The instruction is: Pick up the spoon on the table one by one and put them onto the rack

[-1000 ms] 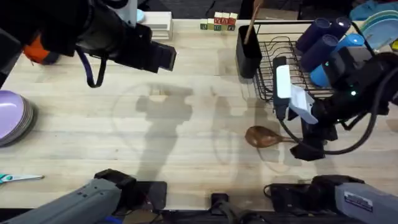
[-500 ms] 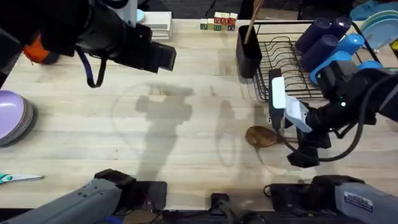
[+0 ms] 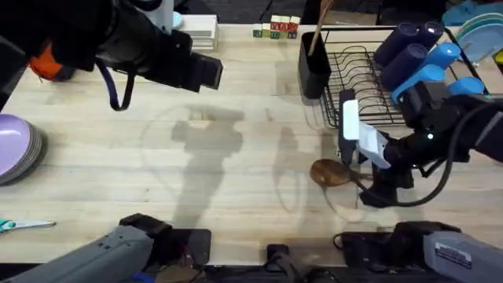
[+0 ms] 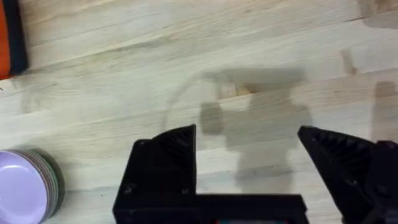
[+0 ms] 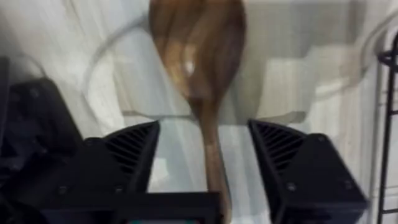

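My right fingers [image 5: 202,168] are spread around the handle of the dark reddish-brown wooden spoon [image 3: 330,172], which lies on the pale wooden desk [image 3: 236,157] near the black wire rack [image 3: 354,79]. My left fingers [image 4: 249,168] are spread, holding nothing.

Your left arm rises high close under the overhead camera, large and dark across the upper left, with its left gripper [image 4: 249,180] hanging above the surface, black fingers [image 4: 165,155] spread wide with nothing between them. Your right arm reaches in from the middle of the right edge, bent low, right gripper [image 5: 202,155] pointed down near the surface, its fingers [image 5: 134,152] apart, not clamped.
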You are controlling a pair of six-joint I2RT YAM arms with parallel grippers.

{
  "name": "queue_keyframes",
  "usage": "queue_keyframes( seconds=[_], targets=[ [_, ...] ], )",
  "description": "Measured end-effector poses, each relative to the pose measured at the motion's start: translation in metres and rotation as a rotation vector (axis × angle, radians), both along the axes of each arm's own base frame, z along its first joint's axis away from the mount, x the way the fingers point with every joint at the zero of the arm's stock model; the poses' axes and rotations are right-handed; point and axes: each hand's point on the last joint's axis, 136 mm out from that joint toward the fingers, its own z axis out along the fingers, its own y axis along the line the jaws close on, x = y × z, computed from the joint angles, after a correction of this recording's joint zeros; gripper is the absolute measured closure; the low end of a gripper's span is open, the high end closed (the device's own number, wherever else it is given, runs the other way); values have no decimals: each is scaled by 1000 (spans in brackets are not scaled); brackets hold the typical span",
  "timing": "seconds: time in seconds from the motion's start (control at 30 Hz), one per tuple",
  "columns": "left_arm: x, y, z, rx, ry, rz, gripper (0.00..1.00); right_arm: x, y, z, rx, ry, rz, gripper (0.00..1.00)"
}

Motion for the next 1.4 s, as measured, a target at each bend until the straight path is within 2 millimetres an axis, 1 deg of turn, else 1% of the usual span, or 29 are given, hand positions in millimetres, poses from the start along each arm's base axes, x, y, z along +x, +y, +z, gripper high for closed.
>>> queue_keyframes(
  seconds=[0.03,0.1,0.13,0.2,0.3,0.37,0.5,0.6,0.63,1.03,1.4],
  targets=[
    [0,0,0,0,0,0,7,2,0,0,0,-7,-1,187],
    [0,0,0,0,0,0,7,3,0,0,0,-13,-1,247],
    [0,0,0,0,0,0,7,4,0,-1,-1,-18,-1,307],
    [0,0,0,0,0,0,7,4,0,-1,0,-20,2,382],
    [0,0,0,0,0,0,7,4,0,-1,0,-20,6,551],
    [0,0,0,0,0,0,7,4,0,-2,1,-20,7,687],
    [0,0,0,0,0,0,7,3,0,-2,2,-17,7,809],
    [0,0,0,0,0,0,9,3,1,-2,5,-17,9,929],
    [0,0,0,0,0,0,8,4,1,-1,8,-19,9,954],
    [0,0,0,0,0,0,8,3,-1,-2,-4,-18,11,962],
    [0,0,0,0,0,0,7,-4,-1,0,-9,20,-16,970]
  ],
)
